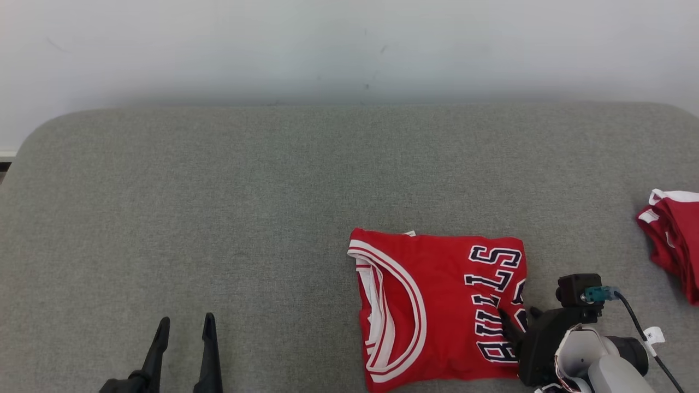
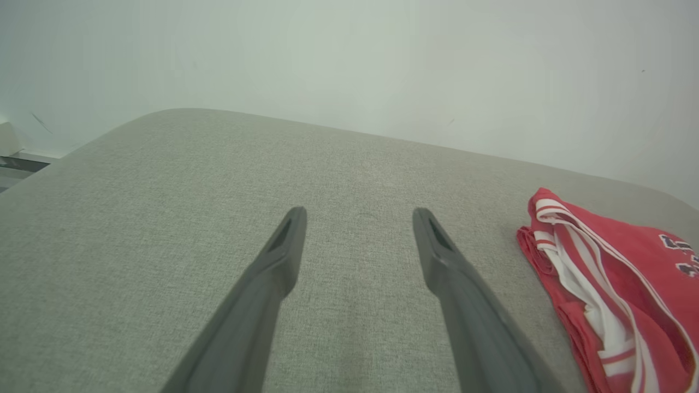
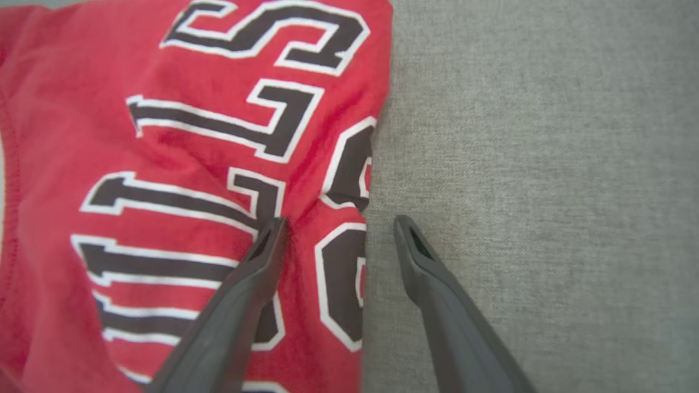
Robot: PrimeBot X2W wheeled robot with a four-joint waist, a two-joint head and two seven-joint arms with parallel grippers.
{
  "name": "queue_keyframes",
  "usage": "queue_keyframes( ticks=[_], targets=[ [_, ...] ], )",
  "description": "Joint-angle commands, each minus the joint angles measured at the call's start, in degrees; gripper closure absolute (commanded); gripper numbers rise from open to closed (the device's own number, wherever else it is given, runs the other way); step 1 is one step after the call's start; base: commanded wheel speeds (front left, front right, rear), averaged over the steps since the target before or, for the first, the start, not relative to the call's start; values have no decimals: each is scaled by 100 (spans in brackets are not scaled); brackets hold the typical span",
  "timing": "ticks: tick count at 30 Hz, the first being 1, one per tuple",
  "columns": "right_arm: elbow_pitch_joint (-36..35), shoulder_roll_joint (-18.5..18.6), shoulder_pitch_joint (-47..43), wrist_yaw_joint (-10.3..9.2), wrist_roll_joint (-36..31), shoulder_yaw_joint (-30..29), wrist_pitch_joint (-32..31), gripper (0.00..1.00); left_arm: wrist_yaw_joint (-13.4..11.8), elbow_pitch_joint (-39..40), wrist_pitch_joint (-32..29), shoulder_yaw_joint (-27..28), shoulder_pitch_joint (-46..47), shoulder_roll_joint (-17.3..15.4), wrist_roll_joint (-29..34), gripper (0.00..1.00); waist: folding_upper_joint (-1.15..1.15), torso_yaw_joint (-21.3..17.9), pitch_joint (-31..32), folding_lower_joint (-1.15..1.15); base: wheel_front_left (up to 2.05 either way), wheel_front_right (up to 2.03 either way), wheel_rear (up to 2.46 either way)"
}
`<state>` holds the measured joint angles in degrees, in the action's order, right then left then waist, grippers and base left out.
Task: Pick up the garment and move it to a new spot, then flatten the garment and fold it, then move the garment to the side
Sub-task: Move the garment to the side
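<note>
Red jersey garment (image 1: 437, 311), folded into a rough square, is lying on the grey fabric-covered counter (image 1: 218, 218), right of centre and toward the near edge. Its white-trimmed neckline is facing the robot's left. Dark, white-edged lettering is running down its right side.

Right gripper (image 1: 517, 314) is standing open and straddling the garment's right edge. In the right wrist view one finger (image 3: 246, 284) is lying over the lettering, where the cloth is puckering, and the other is sitting over bare counter just beside the hem.

Left gripper (image 1: 186, 319) is hanging over bare counter at the lower left with its fingers spread wide, well apart from the garment.

Second bundle of red-and-white cloth (image 1: 674, 245) is lying at the counter's far right. Pale wall (image 1: 349, 43) is rising behind.
</note>
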<state>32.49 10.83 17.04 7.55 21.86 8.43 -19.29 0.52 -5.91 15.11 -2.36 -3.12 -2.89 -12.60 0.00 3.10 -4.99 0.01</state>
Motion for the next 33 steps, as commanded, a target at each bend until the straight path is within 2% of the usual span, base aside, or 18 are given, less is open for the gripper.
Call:
queue_keyframes(
  ticks=[1,4,5,6,7,10,19,28,33],
  targets=[
    [146,-27,47,-15,-24,40,-129,0,19,-11,2,-4,91,0,21,0,0,74,-88,-1,0,0,0],
    [342,-55,81,-15,-61,164,-334,0,26,-47,2,-21,154,-1,-6,0,0,104,-125,-1,0,0,0],
    [372,-58,106,-14,-49,209,-372,30,27,-55,2,-22,177,0,-16,0,0,107,-133,-1,0,0,0],
    [374,-38,138,-14,-76,240,-364,67,30,-62,2,-17,195,-1,-22,0,0,108,-139,-1,0,0,0],
    [372,-10,166,-14,-93,258,-361,100,36,-68,2,-12,197,-1,-29,0,0,106,-143,-1,0,0,0],
    [344,65,239,-14,-144,319,-416,100,46,-86,2,2,214,-1,-44,0,0,99,-148,-1,0,0,0],
    [-240,762,1044,-17,-287,680,-844,100,41,16,2,73,370,0,-84,0,0,-118,-236,-1,0,0,0],
    [-1123,1589,2077,-16,-162,1570,-1635,100,187,233,2,280,540,-1,3,0,0,-866,-471,-1,0,0,0],
    [-1332,1986,2493,-17,-77,1786,-1769,100,251,289,2,355,678,-1,92,0,0,-1298,-629,-1,0,0,0]
  ],
)
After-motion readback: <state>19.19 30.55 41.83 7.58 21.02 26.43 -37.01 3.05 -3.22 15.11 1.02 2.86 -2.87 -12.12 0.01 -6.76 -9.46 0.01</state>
